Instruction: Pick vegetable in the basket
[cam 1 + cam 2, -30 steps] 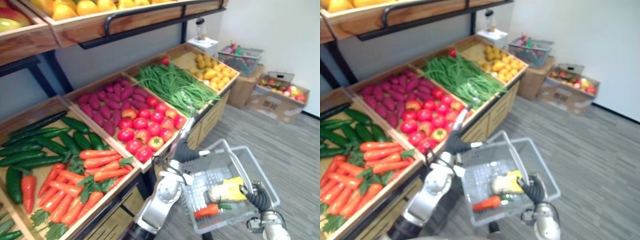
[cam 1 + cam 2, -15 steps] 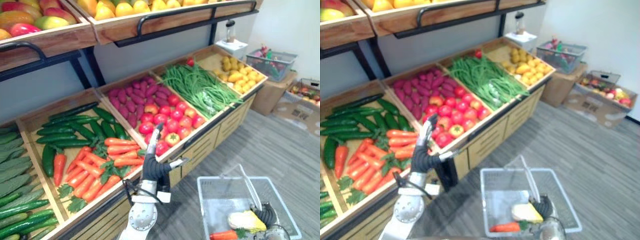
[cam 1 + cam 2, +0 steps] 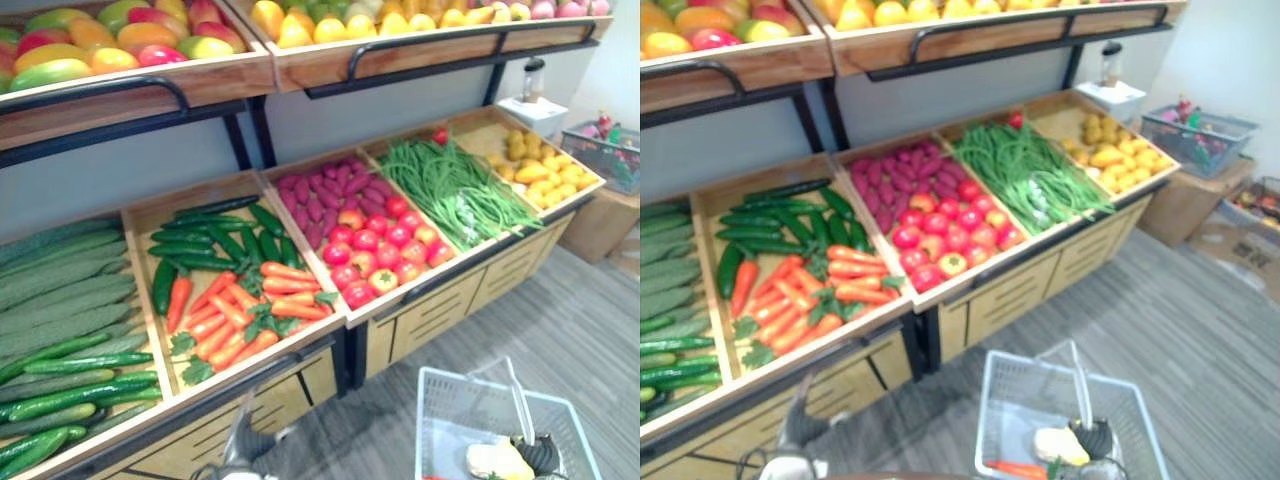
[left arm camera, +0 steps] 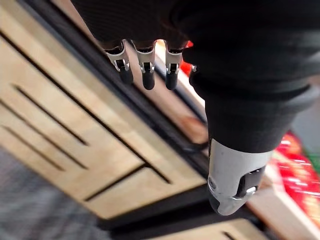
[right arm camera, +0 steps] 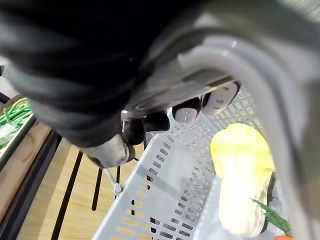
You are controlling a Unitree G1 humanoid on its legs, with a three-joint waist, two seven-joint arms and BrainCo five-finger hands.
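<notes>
A light grey plastic basket [image 3: 992, 400] hangs low at the right over the grey floor, with a pale yellow cabbage [image 5: 245, 180] and an orange carrot [image 3: 1015, 468] inside. My right hand [image 5: 187, 112] is shut on its grey handle [image 5: 260, 65]. My left hand [image 4: 146, 70] is open with straight fingers and holds nothing; it sits low in front of the wooden drawer fronts, below the crate of carrots [image 3: 245, 310]. Further crates hold cucumbers [image 3: 215, 240], purple sweet potatoes [image 3: 325, 195], tomatoes [image 3: 385, 250] and green beans [image 3: 455, 190].
An upper shelf of fruit [image 3: 330, 25] with a black rail overhangs the crates. Wooden drawers [image 3: 440, 310] run under the display. A crate of yellow produce [image 3: 535, 165] and a second filled basket [image 3: 610, 150] stand at the far right.
The camera has swung, showing more of the shelves. My left hand has dropped from beside the tomato crate to below the display's front edge. The basket stays in my right hand.
</notes>
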